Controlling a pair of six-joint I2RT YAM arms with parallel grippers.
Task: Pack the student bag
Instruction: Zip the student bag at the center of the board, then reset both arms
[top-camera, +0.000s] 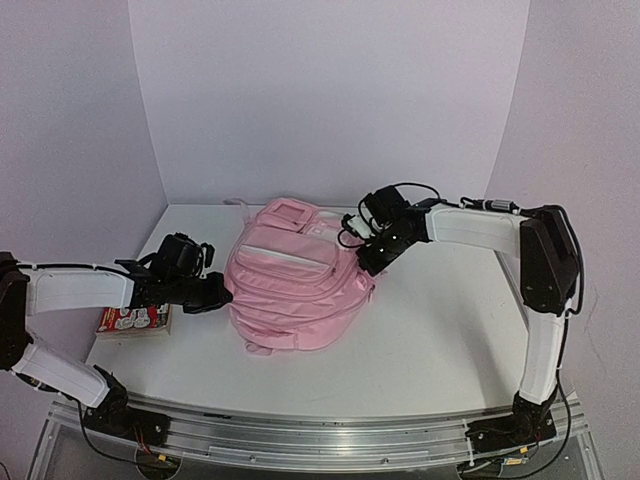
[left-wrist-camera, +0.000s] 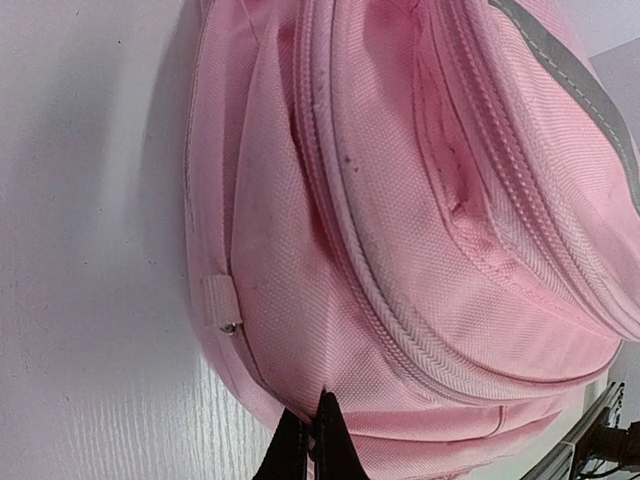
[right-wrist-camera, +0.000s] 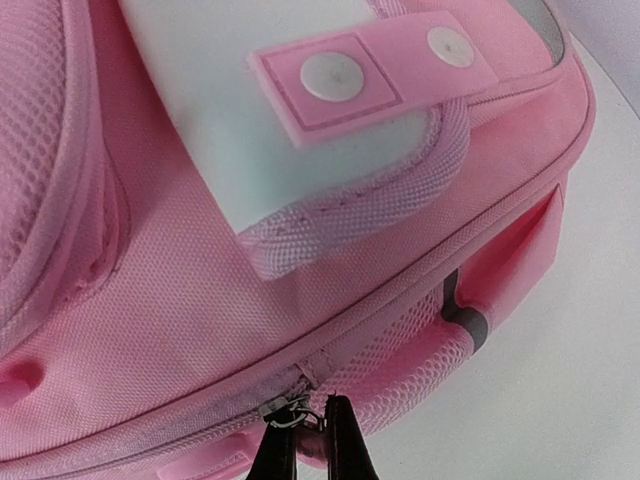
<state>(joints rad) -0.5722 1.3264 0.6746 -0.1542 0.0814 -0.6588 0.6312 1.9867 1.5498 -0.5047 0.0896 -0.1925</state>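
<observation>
right gripper (right-wrist-camera: 310, 425): jaws shut on zip pull (right-wrist-camera: 288, 412), likely to open it | left gripper (left-wrist-camera: 312, 425): jaws shut on student bag (top-camera: 295, 280) cloth, likely to steady it

Top external: high above and behind both arm bases (top-camera: 110, 400) at the bottom edge; looks down and forward from afar, taking in the whole surface (top-camera: 440, 330) and the student bag (top-camera: 295, 280).
Left wrist: close up, jaws at bottom centre, facing the bag's zipped side.
Right wrist: close up, jaws at bottom centre, facing its handle end.
Shared: the bag, in all three.
</observation>
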